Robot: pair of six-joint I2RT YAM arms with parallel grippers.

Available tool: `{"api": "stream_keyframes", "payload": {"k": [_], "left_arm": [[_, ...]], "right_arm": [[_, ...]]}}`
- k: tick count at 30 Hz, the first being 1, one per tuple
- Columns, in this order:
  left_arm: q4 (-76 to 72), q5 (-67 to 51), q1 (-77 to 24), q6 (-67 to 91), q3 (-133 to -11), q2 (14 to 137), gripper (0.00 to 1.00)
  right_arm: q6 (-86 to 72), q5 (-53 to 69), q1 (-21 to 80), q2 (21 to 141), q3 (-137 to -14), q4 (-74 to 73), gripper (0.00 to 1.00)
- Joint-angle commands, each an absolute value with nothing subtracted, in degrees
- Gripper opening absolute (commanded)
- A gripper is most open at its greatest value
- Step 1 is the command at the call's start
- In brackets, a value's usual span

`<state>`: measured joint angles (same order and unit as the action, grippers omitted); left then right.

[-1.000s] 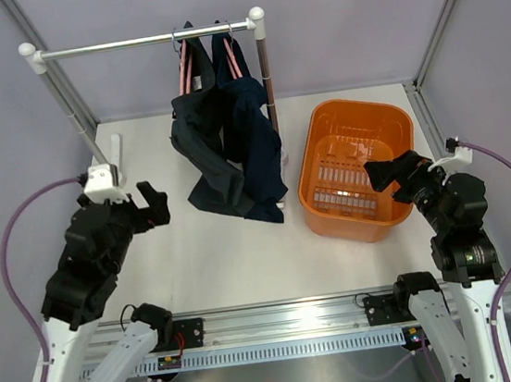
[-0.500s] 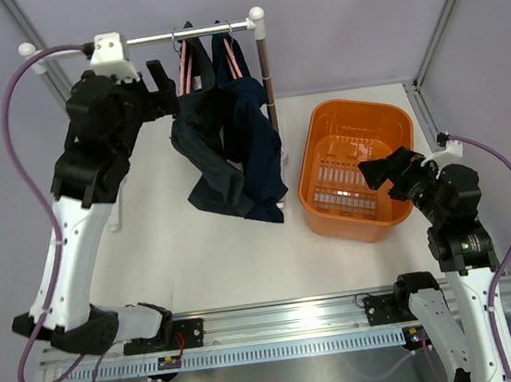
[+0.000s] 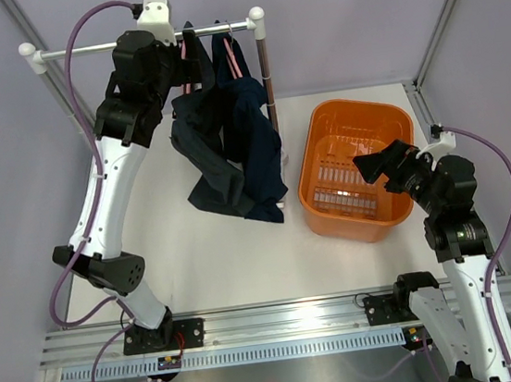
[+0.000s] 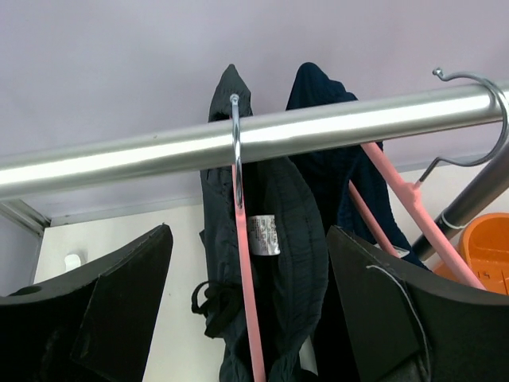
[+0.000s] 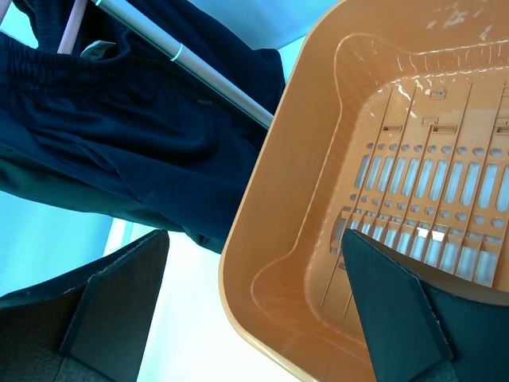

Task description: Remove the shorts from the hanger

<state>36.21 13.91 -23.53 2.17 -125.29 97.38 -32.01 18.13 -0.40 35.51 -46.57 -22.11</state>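
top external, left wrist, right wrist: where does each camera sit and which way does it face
top external: fixed above and behind the arms, looking down on the table; both arms show, left gripper at the rail, right gripper over the orange basket.
left wrist: on the raised left arm, looking forward and slightly down at the rail, pink hanger and shorts; its fingers flank the view.
right wrist: above the basket's rim, looking into it and toward the shorts; its fingers flank the view.
shared: shorts and basket appear in all three.
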Motion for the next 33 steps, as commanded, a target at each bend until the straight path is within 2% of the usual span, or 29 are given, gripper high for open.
{"api": "stream_keyframes", "payload": {"k": [1,29,32,33], "left_arm": [[32.5,13.4,-22.9,0.4,-128.2,97.9,0.82],[29.3,12.7,-22.4,0.4,-122.8,102.0,0.79],[28.9,12.8,-22.5,0.4,-122.4,102.0,0.78],[28.7,12.8,-22.5,0.4,-122.3,102.0,0.74]], "right_arm": [[-31.6,19.5,-0.6,36.2,-46.5,-19.2,1.00],[-30.5,19.5,-0.6,38.2,-45.8,-17.4,0.99],[-30.5,19.6,-0.6,38.6,-45.7,-17.2,0.99],[-30.5,19.6,-0.6,38.7,-45.7,-17.2,1.00]]}}
